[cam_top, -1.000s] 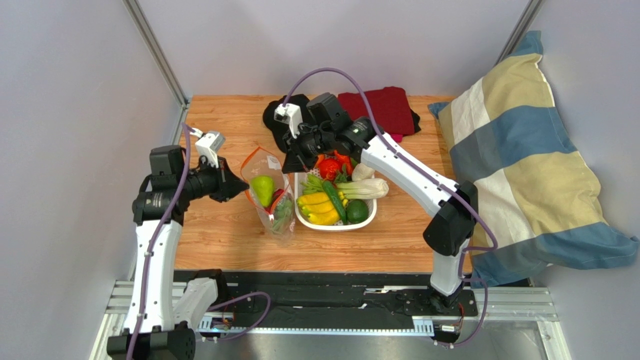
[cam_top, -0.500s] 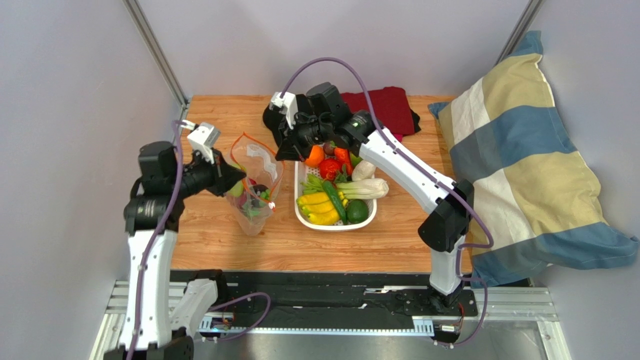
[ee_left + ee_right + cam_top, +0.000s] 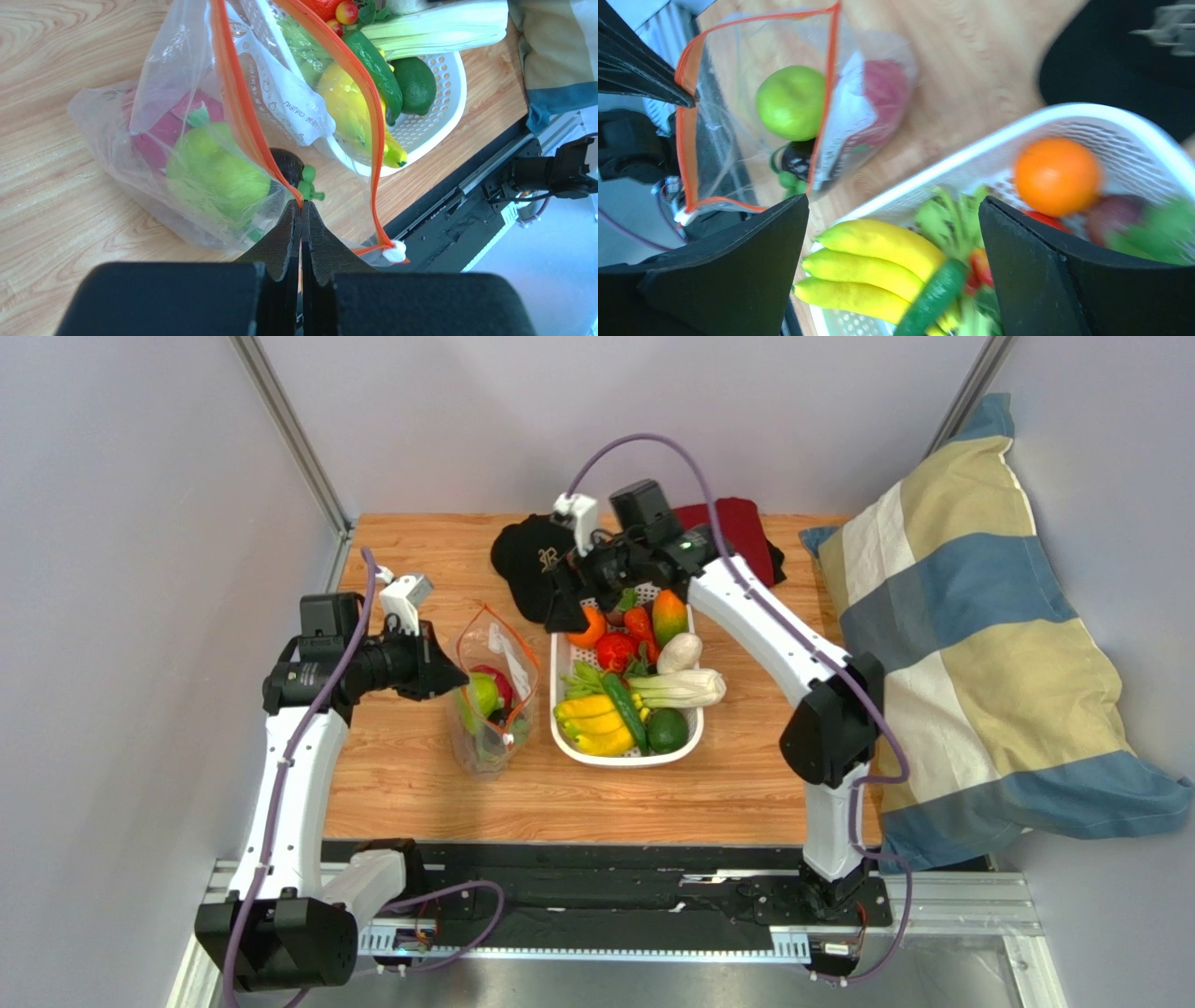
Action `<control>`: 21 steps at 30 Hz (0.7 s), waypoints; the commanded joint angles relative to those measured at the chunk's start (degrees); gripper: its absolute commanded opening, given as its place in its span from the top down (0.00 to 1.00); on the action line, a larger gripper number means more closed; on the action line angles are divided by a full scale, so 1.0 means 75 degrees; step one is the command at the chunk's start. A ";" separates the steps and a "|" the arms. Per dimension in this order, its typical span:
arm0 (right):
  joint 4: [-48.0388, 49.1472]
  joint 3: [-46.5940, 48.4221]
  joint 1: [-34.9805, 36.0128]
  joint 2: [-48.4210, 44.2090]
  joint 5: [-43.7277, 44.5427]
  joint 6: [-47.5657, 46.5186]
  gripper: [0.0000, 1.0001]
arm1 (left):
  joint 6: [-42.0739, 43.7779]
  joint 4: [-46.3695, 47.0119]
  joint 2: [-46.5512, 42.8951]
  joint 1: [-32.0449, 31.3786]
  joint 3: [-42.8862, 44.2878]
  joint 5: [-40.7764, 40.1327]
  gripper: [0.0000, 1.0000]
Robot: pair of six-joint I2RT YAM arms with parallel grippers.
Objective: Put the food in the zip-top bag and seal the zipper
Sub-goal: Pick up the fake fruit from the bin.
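The left fingers (image 3: 302,222) are pinched tight on the zipper (image 3: 235,105), the red-orange strip along the mouth of the zip-top bag (image 3: 112,112). The mouth gapes open. The bag sits on the table (image 3: 421,560), just beside the white basket (image 3: 439,115). Inside the bag I can see a pink dragon fruit (image 3: 158,129), a round green fruit (image 3: 210,168) and a small dark fruit (image 3: 286,162). The right fingers (image 3: 892,206) are spread wide with nothing in them, hanging over the far end of the basket. An orange-green mango (image 3: 671,616) lies in the basket, near an orange (image 3: 1055,175) and yellow bananas (image 3: 871,269).
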 commanded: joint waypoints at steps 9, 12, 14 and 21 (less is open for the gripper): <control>0.0064 -0.1572 -0.1688 -0.1128 0.3536 -0.0358 0.02 | -0.0256 0.0465 0.0254 -0.0011 0.0475 0.0250 1.00; -0.0134 -0.1398 -0.1911 -0.0672 0.3502 -0.0264 0.01 | -0.0279 0.0489 0.0347 -0.0011 0.0522 0.0285 1.00; -0.0217 -0.1163 -0.1970 -0.0309 0.3351 -0.0205 0.01 | -0.0256 0.0489 0.0371 -0.0011 0.0545 0.0274 1.00; -0.0604 -0.0893 -0.2041 0.0348 0.2448 -0.0018 0.07 | -0.0256 0.0465 0.0407 -0.0022 0.0569 0.0227 1.00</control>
